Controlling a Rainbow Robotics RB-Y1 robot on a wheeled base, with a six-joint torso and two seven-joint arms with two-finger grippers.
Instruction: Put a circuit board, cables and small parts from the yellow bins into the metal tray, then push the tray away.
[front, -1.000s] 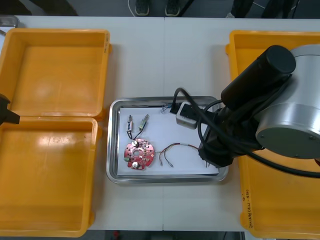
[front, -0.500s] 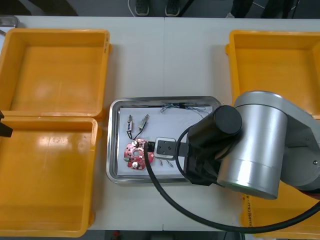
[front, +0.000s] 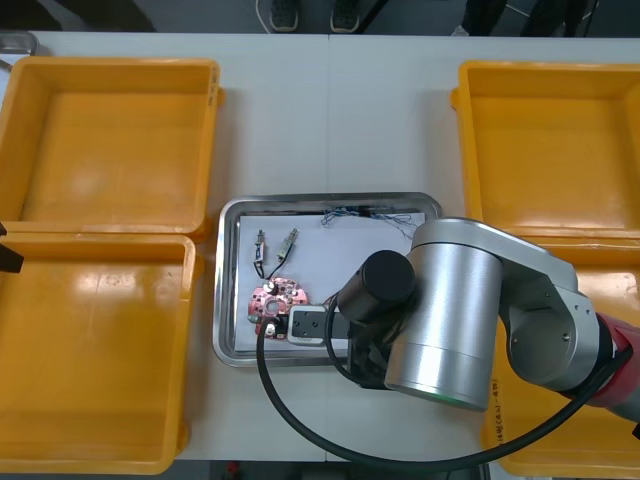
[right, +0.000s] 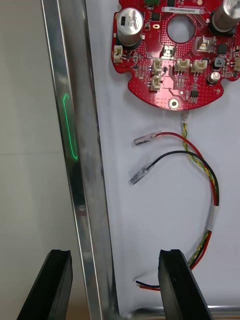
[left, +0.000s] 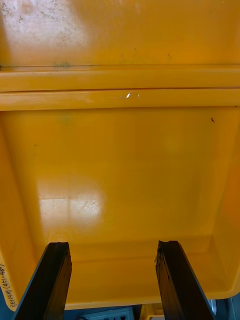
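**Tray: shove from the rim, straight and slow**

Tray (front: 228, 290): mid-surface (front: 330, 120), between the bins (front: 110, 130), loaded with board (front: 268, 305), red-yellow cable (right: 214, 190) and small parts (front: 275, 243).

Right jaws: spread, astride the rim, one finger (right: 57, 285) outside and the other inside by the cable's end. Best to bear on the wall, drive squarely away and keep clear of the cable.

Left jaws: spread, parked over the left-hand bins.

Hidden under the right arm (front: 450, 310): the tray's near right corner. Rim contact impossible to judge.

the metal tray (front: 227, 300), white inside, lay mid-frame between the yellow bins (front: 110, 64); a round red circuit board (front: 266, 303) lay flat in its lower left, a red and yellow cable (right: 214, 186) curled just beside.
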